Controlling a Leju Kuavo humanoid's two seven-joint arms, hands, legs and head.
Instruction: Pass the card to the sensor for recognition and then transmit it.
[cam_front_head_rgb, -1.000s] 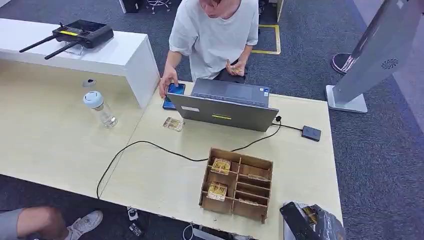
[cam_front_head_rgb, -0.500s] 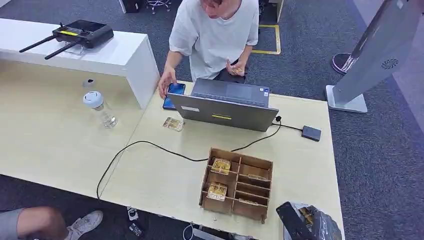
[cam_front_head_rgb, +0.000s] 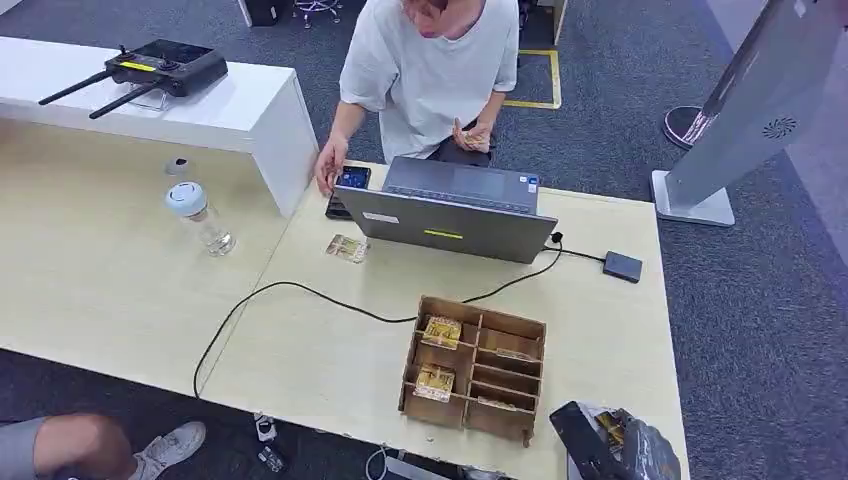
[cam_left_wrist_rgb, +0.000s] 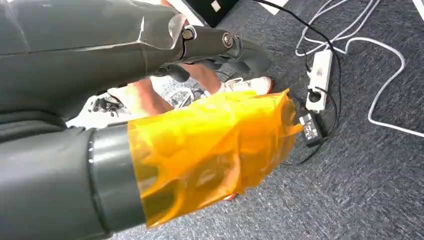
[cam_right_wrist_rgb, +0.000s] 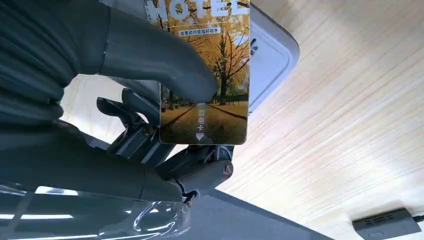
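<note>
The hotel key card (cam_right_wrist_rgb: 205, 75) is being pinched by the right robot hand (cam_right_wrist_rgb: 150, 90); it should be kept flat while being carried toward the card reader (cam_front_head_rgb: 622, 266) at twelve o'clock.

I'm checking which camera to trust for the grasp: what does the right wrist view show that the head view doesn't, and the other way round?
Right wrist view alone: the printed face of the hotel card, pinched under the right hand's thick thumb.

Head view alone: the laptop, the wooden card box, a water bottle and a person touching a phone.

Both: the light wooden table, the small black sensor on its cable, and the right hand at the table's near right corner.
</note>
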